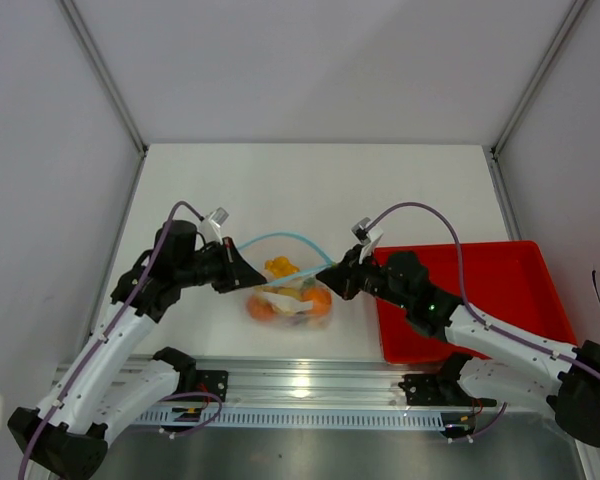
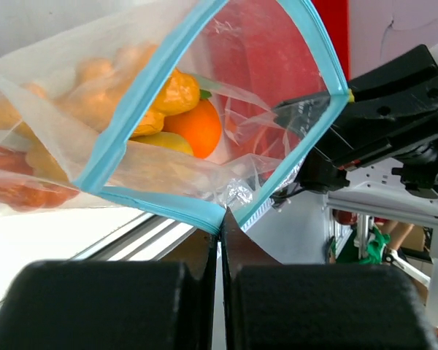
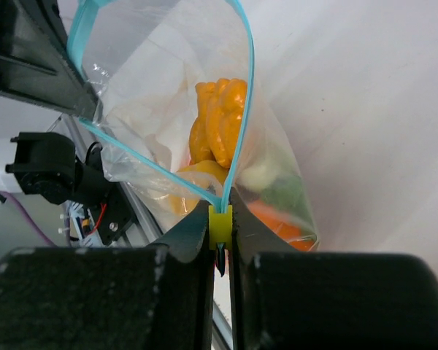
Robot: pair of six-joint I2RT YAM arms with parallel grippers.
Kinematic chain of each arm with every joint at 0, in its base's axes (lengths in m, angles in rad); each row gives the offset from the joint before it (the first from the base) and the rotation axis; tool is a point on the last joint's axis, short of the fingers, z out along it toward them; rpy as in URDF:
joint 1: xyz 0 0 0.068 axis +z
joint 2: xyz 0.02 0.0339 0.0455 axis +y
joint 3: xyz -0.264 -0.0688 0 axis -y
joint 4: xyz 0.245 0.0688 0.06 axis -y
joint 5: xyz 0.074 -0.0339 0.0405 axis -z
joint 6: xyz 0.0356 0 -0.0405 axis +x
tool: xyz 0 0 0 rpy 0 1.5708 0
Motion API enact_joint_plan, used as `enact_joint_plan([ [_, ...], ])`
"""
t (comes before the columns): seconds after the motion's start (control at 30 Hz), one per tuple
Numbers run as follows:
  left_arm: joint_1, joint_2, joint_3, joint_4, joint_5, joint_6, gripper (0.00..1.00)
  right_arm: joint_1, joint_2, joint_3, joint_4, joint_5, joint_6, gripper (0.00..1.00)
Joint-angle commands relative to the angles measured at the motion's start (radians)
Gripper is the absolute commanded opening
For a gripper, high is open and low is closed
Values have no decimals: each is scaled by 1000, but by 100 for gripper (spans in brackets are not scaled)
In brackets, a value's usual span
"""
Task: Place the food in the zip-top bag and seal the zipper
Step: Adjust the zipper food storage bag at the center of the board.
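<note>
The clear zip-top bag (image 1: 290,295) hangs between my two grippers above the table, its mouth gaping open. Its light-blue zipper (image 1: 280,238) arcs between them. The food (image 1: 280,268) lies inside: orange pumpkin (image 3: 220,117), orange round fruit (image 2: 193,127), yellow pieces (image 2: 177,91). My left gripper (image 1: 248,274) is shut on the near side of the bag's rim. My right gripper (image 1: 330,275) is shut on the yellow slider (image 3: 220,224) at the zipper's right end.
A red rectangular tray (image 1: 500,290) lies at the right under my right arm. An aluminium rail (image 1: 300,385) runs along the table's near edge, just below the bag. White walls enclose the table at the back and sides.
</note>
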Motion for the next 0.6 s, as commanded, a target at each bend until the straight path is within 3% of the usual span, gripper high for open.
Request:
enact_joint_plan([
  [0.0, 4, -21, 26, -66, -89, 63, 1, -29, -36, 3, 31, -88, -50, 0],
  [0.2, 4, -14, 128, -116, -184, 129, 1, -83, -51, 32, -41, -252, -84, 0],
  [0.3, 4, -12, 181, -132, -224, 161, 17, -83, -34, 43, -52, -278, -90, 0],
  [0.33, 4, -14, 194, -133, -233, 176, 27, -83, -30, 43, -50, -287, -92, 0],
  [0.57, 3, -52, 242, -90, -165, 274, 58, -78, 21, 92, -102, -349, -155, 0],
])
